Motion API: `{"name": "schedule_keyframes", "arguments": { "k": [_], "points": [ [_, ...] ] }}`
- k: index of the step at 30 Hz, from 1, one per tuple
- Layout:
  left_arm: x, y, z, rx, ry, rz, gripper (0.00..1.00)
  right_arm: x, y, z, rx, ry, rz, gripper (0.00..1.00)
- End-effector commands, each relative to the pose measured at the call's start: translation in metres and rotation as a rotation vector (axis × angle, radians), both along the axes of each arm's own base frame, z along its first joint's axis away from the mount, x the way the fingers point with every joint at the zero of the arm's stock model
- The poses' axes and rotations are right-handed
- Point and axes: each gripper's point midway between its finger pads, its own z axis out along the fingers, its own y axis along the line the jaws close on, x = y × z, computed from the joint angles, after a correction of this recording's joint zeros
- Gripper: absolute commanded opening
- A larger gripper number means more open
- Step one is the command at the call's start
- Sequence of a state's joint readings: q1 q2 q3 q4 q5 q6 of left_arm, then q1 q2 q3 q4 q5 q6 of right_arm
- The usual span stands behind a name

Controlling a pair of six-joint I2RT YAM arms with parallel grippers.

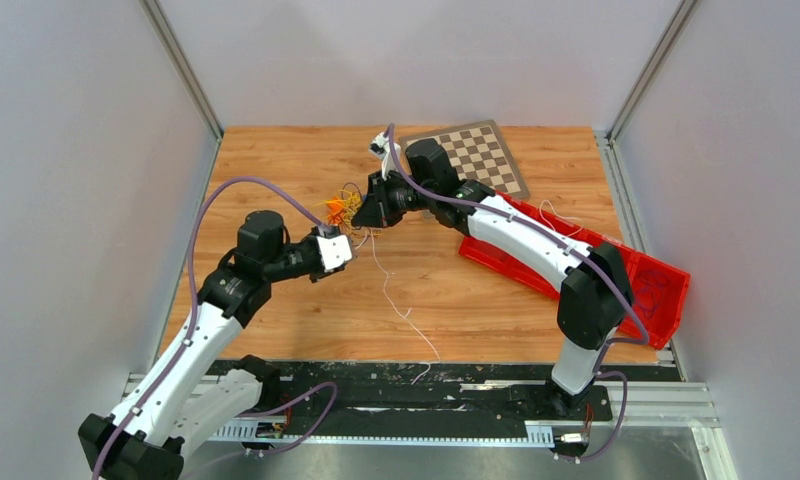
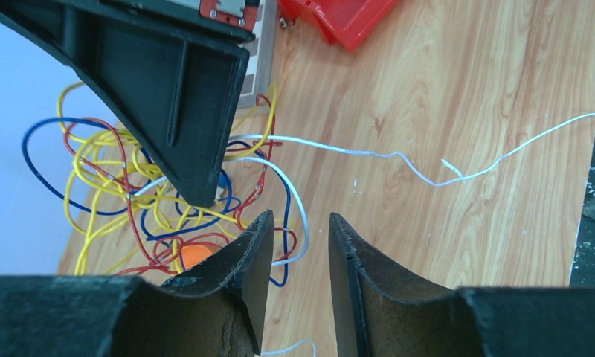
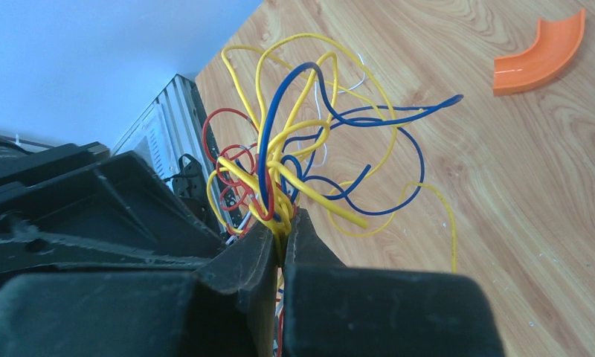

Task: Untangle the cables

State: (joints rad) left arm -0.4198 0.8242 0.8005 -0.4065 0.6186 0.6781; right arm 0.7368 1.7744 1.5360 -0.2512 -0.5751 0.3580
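From the top I am seeing the cables point(image 1: 350, 203) bunching above the table point(image 1: 476, 300) between both arms, left wrist view, my left gripper point(image 2: 300, 219) is standing apart beside the bunch, wood showing between its jaws, right wrist view, my right gripper point(image 3: 283, 223) is pinching yellow, red and blue strands tight.

Cables point(image 1: 348, 206) betw. left pincer point(image 1: 350, 237) & right pincer point(image 1: 361, 216); board point(image 1: 479, 155) behind, tray point(image 1: 668, 292) right, poss. touching.

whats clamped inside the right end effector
The right end effector is shut on the cables: yellow, blue and red strands fan out above its tips. Which strands are really pinched, and how far down they run, is hidden between the closed jaws.
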Motion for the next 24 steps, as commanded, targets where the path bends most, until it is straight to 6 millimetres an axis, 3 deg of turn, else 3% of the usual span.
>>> {"name": "schedule_keyframes", "arguments": {
  "k": [1,8,13,16,17,19,24],
  "points": [
    [0.012,-0.002,0.004,-0.022,-0.014,0.043,0.42,-0.003,0.001,0.034,0.074,-0.055,-0.007,0.00],
    [0.012,-0.011,0.002,-0.036,0.031,0.031,0.38,-0.004,0.002,0.031,0.072,-0.046,-0.007,0.00],
    [0.009,-0.017,-0.012,0.008,0.088,0.024,0.32,-0.005,0.002,0.033,0.077,-0.042,-0.006,0.00],
    [0.013,-0.016,-0.015,0.016,0.118,0.048,0.21,-0.005,0.000,0.032,0.071,-0.049,-0.013,0.00],
    [0.012,-0.017,-0.012,0.012,0.117,0.043,0.13,-0.004,-0.001,0.031,0.067,-0.053,-0.019,0.00],
    [0.004,-0.023,-0.002,-0.002,0.106,0.000,0.02,0.001,-0.004,0.027,0.054,-0.060,-0.042,0.01],
    [-0.050,-0.044,0.029,-0.052,0.101,-0.227,0.00,0.024,-0.012,0.012,0.030,-0.040,-0.094,0.05]
  ]
}}
